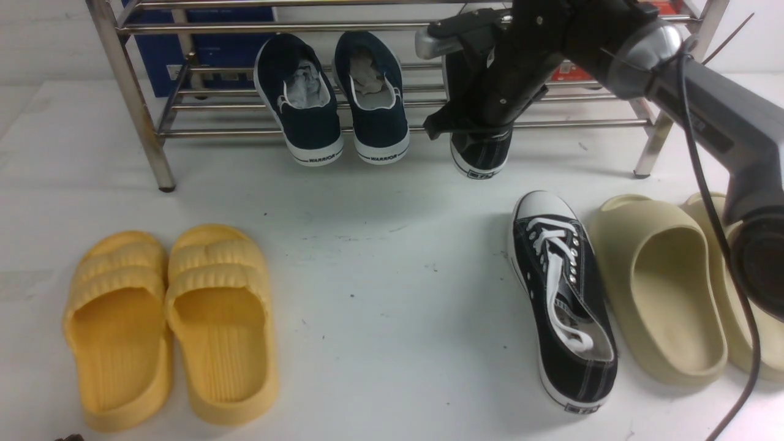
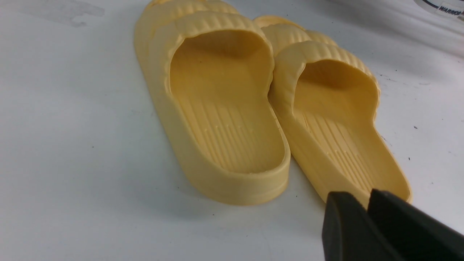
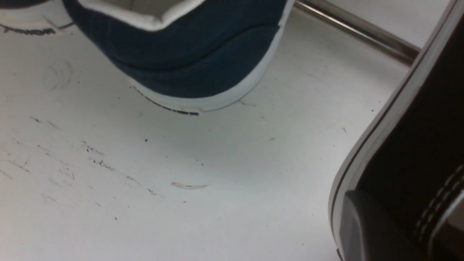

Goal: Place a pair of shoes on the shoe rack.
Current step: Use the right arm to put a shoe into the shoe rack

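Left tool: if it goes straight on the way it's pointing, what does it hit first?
Probably the heel of the yellow slide just beyond the left tool in its wrist view. Depth is unclear, so it might touch the white table first.

WARRIOR stands in dark capitals on the white heel strip of the left navy slip-on (image 1: 303, 107) and of the right navy slip-on (image 1: 375, 104). The left wrist view catches the same word, cut off at its edge. Heel patches on the farther black sneaker (image 1: 481, 153) and the nearer black sneaker (image 1: 566, 294) are unreadable.
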Tool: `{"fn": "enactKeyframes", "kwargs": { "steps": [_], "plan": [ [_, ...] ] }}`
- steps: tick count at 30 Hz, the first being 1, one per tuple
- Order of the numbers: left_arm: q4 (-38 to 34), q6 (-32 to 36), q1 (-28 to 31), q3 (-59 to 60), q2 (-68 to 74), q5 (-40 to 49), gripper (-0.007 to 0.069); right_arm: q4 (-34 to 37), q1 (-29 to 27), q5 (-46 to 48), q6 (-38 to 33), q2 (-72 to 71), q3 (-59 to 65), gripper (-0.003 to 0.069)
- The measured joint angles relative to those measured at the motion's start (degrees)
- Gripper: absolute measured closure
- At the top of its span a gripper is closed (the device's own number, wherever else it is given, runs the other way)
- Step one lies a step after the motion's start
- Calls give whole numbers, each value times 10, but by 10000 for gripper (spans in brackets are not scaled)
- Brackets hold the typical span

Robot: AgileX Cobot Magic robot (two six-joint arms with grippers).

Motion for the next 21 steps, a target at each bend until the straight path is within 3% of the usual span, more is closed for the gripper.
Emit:
{"fn": "enactKeyframes", "kwargs": {
  "steps": [21],
  "plan": [
    [0,0,0,0,0,0,499,2,0,-17,0,5,0,627]
  ]
}}
